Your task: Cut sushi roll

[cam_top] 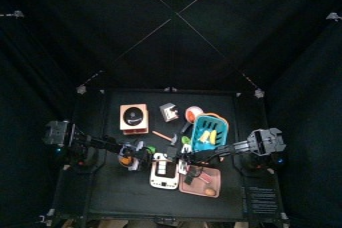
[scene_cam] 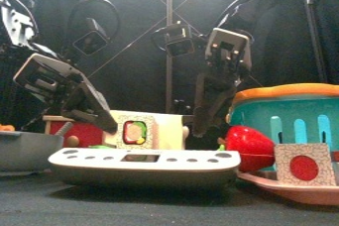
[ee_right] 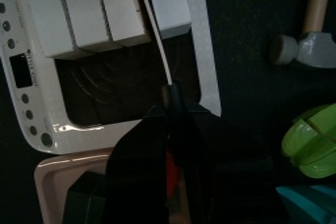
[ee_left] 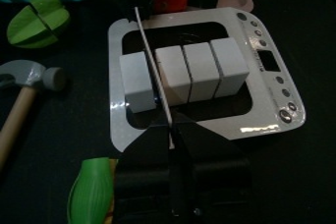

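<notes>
The sushi roll [ee_left: 197,71] is a row of white blocks on a white board [ee_left: 269,61]. From the front its end face [scene_cam: 134,131] shows a red and green filling. A thin knife [ee_left: 155,81] lies across the roll, between one end piece and the others. My right gripper [ee_left: 182,157] is shut on the knife's dark handle at the board's right edge. In the right wrist view the blade [ee_right: 155,41] runs from the roll [ee_right: 85,17] down to my right gripper [ee_right: 168,98], which hangs over that same edge. Seen from above, the left gripper [cam_top: 134,155] and the right gripper [cam_top: 191,157] flank the board [cam_top: 163,177].
A toy hammer [ee_left: 27,81] and a green halved fruit [ee_left: 46,22] lie behind the board. A teal basket [scene_cam: 291,111], a red tomato [scene_cam: 248,146] and a pink tray [scene_cam: 304,185] stand to the right. An orange box [cam_top: 134,117] sits behind.
</notes>
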Motion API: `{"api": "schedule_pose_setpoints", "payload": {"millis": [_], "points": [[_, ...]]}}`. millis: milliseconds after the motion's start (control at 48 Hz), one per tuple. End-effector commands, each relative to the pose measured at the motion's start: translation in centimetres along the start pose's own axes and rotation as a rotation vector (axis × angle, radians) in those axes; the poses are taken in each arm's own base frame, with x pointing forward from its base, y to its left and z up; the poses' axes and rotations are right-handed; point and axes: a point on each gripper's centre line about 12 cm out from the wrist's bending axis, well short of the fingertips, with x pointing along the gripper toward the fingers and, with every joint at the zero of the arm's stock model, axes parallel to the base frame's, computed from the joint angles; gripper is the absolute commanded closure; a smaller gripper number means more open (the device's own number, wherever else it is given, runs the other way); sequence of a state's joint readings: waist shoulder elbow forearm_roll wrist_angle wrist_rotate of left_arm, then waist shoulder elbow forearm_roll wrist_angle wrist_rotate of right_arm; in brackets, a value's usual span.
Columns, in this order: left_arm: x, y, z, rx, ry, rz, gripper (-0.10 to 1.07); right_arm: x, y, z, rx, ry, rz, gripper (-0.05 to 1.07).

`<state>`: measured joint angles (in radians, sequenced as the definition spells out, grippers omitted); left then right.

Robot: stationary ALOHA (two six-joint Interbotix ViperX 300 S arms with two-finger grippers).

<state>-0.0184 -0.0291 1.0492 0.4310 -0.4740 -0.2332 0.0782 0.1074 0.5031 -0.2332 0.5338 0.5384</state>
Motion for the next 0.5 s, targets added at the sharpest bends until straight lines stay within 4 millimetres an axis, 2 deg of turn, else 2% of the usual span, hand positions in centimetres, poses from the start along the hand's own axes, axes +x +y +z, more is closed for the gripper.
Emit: {"api": "schedule_pose_setpoints", "payload": {"millis": [0, 479], "points": [[-0.1, -0.6, -0.5, 0.01, 0.016, -0.015, 0.62, -0.1, -0.8, 0.0, 0.028, 0.009, -0.011, 0.63], [-0.2, 0.4, -0.4, -0.007, 0.025, 0.019, 0.62, -0.1, -1.6, 1.0, 0.047, -0.01, -0.02, 0.63]]}}
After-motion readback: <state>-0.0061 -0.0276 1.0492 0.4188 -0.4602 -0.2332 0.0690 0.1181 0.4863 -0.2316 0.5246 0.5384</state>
